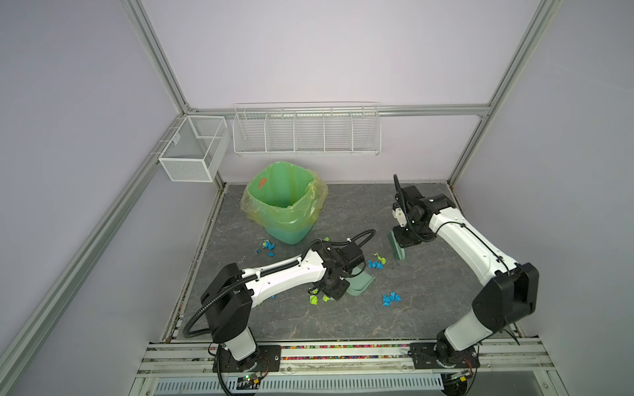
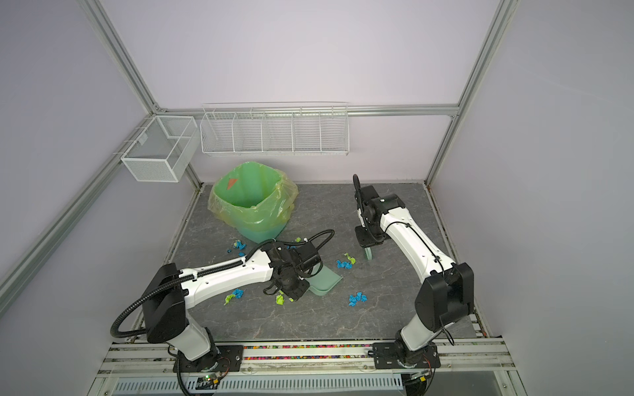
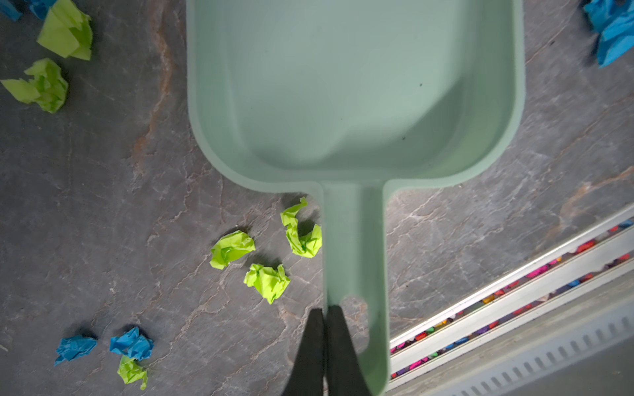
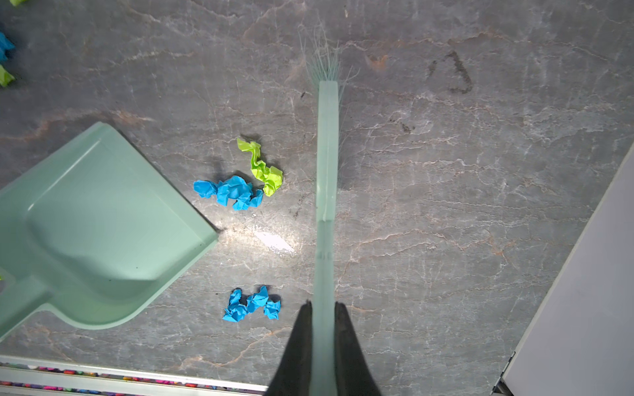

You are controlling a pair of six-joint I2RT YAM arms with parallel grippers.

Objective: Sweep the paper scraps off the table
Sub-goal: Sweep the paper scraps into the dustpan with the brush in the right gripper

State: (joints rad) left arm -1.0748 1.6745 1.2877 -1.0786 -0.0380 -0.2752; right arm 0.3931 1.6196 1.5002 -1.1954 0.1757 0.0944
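Note:
Blue and lime-green paper scraps lie scattered on the dark marbled table (image 1: 343, 319). One blue clump (image 1: 391, 298) sits front right, and a blue-and-green group (image 1: 376, 262) lies between dustpan and brush. More scraps (image 1: 267, 247) lie near the bin, and green ones (image 3: 267, 281) beside the dustpan handle. My left gripper (image 3: 326, 310) is shut on the handle of the pale green dustpan (image 3: 353, 85), whose pan is empty and rests on the table. My right gripper (image 4: 323, 305) is shut on the handle of the pale green brush (image 4: 327, 154), whose bristles point down just right of the blue-and-green group (image 4: 236, 185).
A bin with a green liner (image 1: 284, 205) stands at the back left of the table. One white wire basket hangs on the rear frame and another on the left side rail. An aluminium rail (image 1: 343, 349) runs along the front edge, and a wall closes the right side.

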